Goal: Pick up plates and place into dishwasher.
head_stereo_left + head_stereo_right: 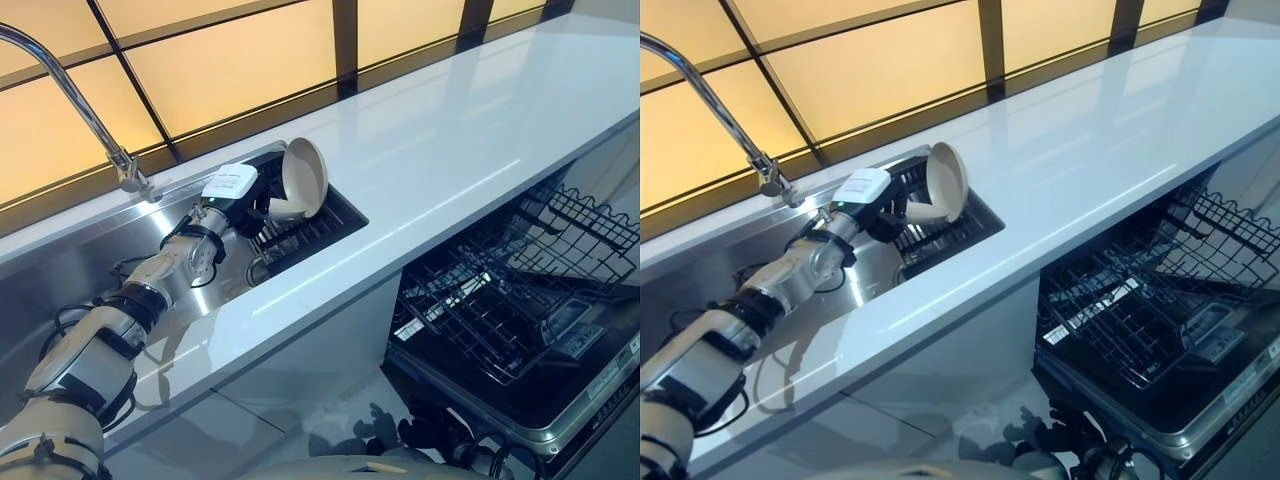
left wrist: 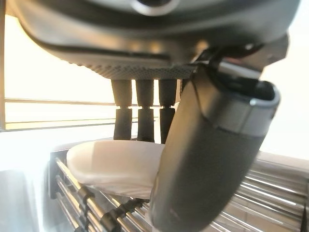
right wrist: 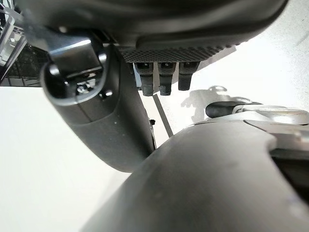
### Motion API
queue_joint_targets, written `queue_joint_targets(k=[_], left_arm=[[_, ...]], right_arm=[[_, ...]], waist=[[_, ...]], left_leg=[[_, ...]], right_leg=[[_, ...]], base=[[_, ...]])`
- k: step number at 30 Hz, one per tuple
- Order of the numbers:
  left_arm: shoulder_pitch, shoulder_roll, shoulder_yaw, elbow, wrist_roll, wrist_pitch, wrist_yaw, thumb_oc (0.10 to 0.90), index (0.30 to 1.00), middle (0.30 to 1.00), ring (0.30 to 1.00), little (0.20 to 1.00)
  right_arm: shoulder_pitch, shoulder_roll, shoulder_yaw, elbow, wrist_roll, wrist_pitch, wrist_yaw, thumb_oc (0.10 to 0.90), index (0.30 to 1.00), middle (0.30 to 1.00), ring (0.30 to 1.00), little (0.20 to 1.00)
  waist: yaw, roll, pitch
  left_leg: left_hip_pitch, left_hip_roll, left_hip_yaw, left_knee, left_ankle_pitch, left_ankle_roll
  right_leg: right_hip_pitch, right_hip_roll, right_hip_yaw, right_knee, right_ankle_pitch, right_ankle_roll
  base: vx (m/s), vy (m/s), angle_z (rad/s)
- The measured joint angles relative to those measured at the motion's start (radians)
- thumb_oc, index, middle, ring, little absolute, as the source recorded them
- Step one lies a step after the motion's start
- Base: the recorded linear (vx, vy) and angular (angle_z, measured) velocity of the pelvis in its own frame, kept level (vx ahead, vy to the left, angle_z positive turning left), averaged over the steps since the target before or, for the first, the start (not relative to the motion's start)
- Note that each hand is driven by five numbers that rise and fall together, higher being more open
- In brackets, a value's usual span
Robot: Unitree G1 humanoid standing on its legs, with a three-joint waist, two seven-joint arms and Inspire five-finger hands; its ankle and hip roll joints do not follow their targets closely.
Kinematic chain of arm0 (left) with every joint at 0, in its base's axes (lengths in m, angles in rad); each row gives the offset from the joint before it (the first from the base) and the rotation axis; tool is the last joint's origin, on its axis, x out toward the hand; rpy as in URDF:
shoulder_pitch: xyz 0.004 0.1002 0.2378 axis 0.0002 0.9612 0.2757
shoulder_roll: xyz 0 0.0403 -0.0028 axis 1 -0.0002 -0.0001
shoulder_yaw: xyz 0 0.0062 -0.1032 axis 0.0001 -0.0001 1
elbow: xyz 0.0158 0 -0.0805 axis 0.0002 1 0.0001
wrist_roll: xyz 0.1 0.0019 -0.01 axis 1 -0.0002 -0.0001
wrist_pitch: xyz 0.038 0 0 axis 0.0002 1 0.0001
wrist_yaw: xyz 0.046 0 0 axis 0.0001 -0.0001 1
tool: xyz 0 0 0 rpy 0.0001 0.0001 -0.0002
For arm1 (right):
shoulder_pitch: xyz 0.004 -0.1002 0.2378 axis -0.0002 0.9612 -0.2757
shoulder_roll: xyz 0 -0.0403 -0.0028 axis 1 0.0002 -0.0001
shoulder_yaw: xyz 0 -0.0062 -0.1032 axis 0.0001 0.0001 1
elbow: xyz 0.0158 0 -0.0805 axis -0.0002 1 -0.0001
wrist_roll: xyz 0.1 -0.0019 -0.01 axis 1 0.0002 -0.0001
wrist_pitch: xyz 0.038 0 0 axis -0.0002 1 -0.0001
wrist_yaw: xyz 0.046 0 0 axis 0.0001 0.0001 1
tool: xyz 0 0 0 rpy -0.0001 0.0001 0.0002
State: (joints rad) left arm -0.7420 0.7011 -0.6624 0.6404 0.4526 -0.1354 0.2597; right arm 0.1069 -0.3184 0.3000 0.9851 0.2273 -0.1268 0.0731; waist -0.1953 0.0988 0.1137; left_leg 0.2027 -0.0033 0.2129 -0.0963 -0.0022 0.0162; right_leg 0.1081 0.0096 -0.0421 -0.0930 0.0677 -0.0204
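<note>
left hand (image 1: 262,203): fingers and thumb closed round plate (image 1: 304,177) | plate tilted up over sink rack (image 1: 300,235) | dishwasher rack (image 1: 510,290) pulled out, no plates seen | est: first plate gripped, transfer pending

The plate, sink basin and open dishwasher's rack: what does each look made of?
Plate: probably glazed ceramic or melamine; smooth, cream, slightly glossy. The left hand grips it.
Sink basin: brushed stainless steel, dull grey reflections.
Dishwasher rack: dark coated wire grid, likely plastic-coated metal.
</note>
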Motion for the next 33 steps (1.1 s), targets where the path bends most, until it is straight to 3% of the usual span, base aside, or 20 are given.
queue_joint_targets(k=[33], left_arm=[[0.000, 0.003, -0.001, 0.019, 0.019, -0.003, -0.002, 0.100, 0.300, 0.300, 0.300, 0.200]], right_arm=[[0.000, -0.001, 0.019, 0.001, 0.006, 0.000, -0.003, 0.800, 0.900, 0.900, 0.900, 0.900]], waist=[[0.000, -0.007, -0.010]], left_leg=[[0.001, 0.000, 0.001, 0.000, 0.000, 0.000]], right_leg=[[0.001, 0.000, 0.000, 0.000, 0.000, 0.000]], base=[[0.00, 0.000, 0.00]])
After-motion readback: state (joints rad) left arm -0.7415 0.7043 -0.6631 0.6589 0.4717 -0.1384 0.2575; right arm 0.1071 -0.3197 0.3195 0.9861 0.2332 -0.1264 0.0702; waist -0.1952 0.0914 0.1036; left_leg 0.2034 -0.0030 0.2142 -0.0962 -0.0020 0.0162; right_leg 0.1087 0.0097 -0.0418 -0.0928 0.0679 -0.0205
